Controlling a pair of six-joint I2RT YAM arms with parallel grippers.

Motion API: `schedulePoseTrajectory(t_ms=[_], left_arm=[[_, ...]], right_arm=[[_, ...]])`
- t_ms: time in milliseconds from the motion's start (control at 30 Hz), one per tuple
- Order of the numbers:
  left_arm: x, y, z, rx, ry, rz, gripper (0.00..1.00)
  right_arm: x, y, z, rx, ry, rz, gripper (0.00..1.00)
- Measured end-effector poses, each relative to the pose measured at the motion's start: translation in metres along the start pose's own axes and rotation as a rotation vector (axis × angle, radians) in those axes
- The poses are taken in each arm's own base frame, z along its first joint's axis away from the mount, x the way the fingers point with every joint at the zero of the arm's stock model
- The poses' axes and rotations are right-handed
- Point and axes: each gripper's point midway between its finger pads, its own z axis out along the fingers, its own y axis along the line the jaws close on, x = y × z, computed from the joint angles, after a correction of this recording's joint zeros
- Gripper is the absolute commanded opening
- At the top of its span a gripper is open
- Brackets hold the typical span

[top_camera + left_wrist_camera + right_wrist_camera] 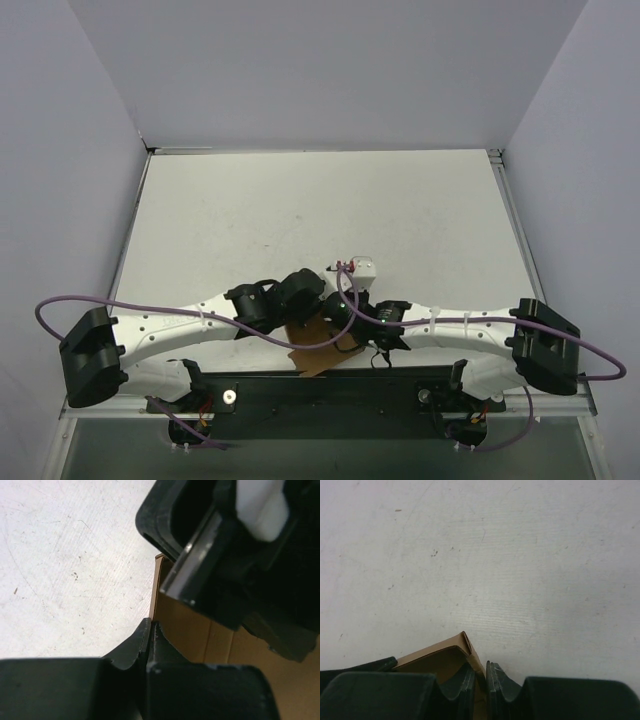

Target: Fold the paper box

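Top view: both arms fold inward and meet at lower centre of the frame, just above the black base rail (330, 392). The paper box (316, 352) sits there on the near edge of the white bench (300, 210), mostly covered by the two wrists. Only a brown patch with a corner sticking down-left is visible. Rest of the bench surface is white with faint scuffs and specks. Purple cables (150, 305) loop out from each arm toward the left and right edges of the frame.

Left wrist view: left gripper (150, 629) at bottom centre, fingertips pressed together. The thin edge of the paper box (154, 590) runs straight down into the tips, so it is pinched on that flap. The flap stands upright on edge. Its brown face with a crease line spreads to the lower right, behind the finger. The black body of the other arm fills the upper right and sits right against the top of the cardboard.

Right wrist view: right gripper (481, 679) at bottom centre, jaws narrow, with a strip of brown cardboard between the two fingers (462, 685), so it is clamped on a wall of the paper box (440, 655). A folded corner of the box peaks just above the fingertips, and the panel slopes down to the lower left. Bare bench fills everything above it.

Box is partly folded, not flat. Exact shape can't be told, too much is hidden.
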Motion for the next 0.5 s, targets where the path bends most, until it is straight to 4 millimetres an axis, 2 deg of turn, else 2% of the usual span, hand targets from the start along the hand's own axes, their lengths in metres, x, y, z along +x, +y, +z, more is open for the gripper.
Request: schedulePoseTrajectory(t_ms=[267, 500], left_arm=[[-0.0041, 0.0029, 0.0008, -0.004, -0.021, -0.001, 0.00], [-0.0040, 0.0010, 0.0030, 0.035, -0.027, 0.016, 0.00]], right_arm=[[-0.0107, -0.0058, 0.0088, 0.169, -0.086, 0.049, 0.00], [-0.0073, -0.0100, 0.0075, 0.227, -0.104, 0.075, 0.00]])
